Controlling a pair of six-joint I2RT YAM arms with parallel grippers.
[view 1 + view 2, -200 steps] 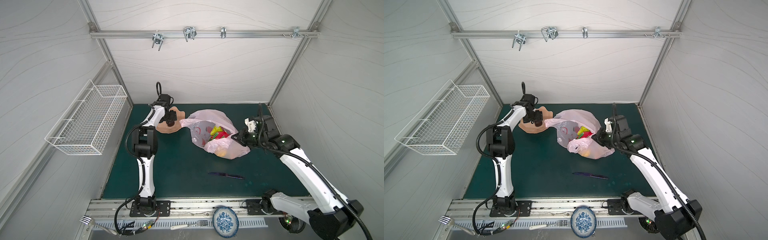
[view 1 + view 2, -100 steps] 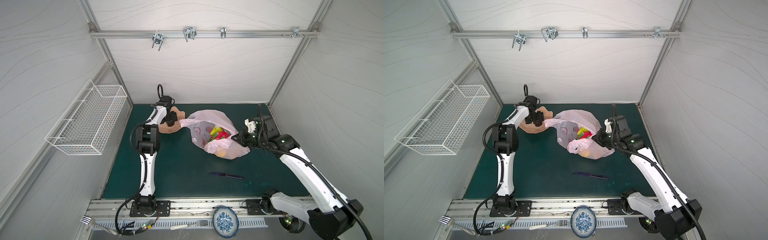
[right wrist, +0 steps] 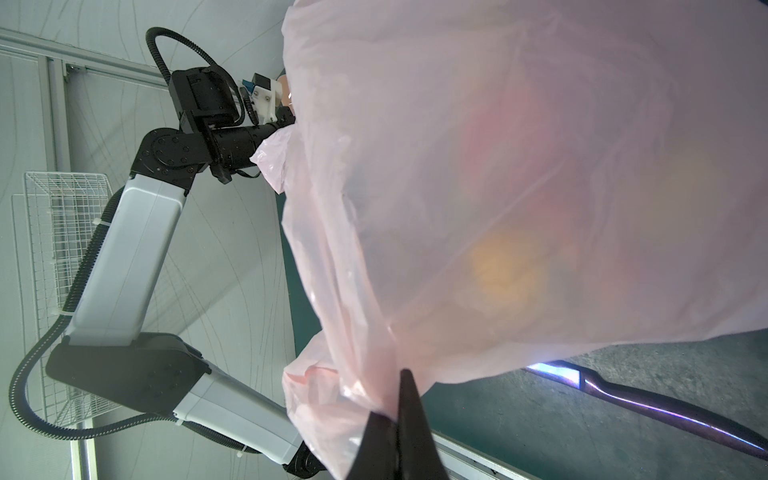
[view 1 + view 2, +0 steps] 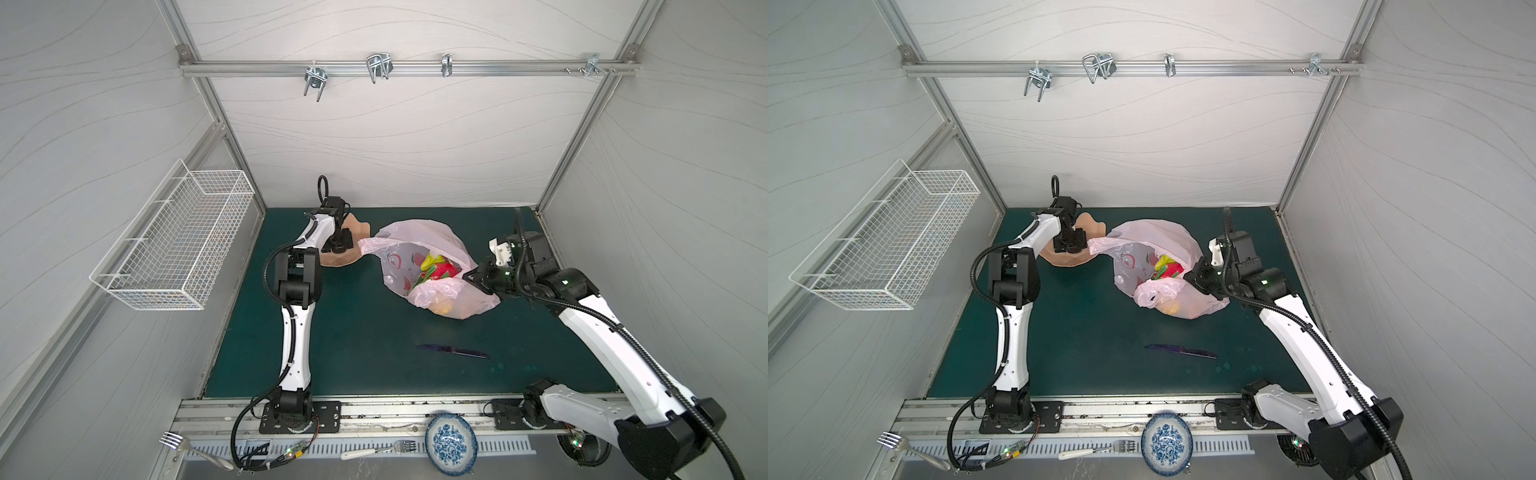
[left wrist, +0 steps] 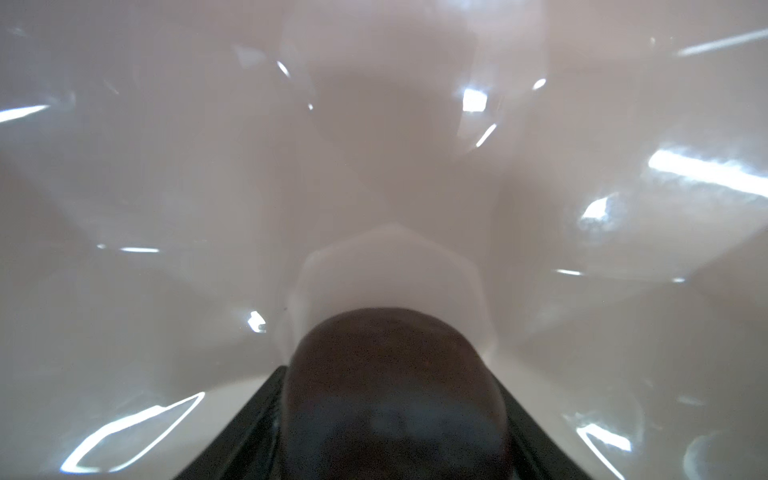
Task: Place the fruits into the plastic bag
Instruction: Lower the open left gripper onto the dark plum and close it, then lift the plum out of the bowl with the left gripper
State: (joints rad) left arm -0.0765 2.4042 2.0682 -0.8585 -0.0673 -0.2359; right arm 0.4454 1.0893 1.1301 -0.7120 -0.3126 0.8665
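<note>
a dark green mat (image 4: 357,332) covers the table, with white walls all round. the plastic bag (image 4: 419,235) lies near the back of the mat with its mouth open. the right gripper (image 4: 474,277) has not moved. its fingers (image 3: 399,419) are pinched tight together on the edge of the bag, and that keeps the mouth open. some fruits (image 4: 436,268) are already inside, red, green and yellow ones.

the left gripper (image 4: 341,244) is down in the peach bowl (image 4: 341,262), just beside the bag. in the last second its arm has shifted a bit and its fingers (image 5: 257,428) have come in closer. now they press on both sides of the brown fruit (image 5: 395,395). i think this is the grab step. the left wrist view shows no other fruit in the bowl, so this may be the last one. next the brown fruit has to go up and over into the open bag.
</note>
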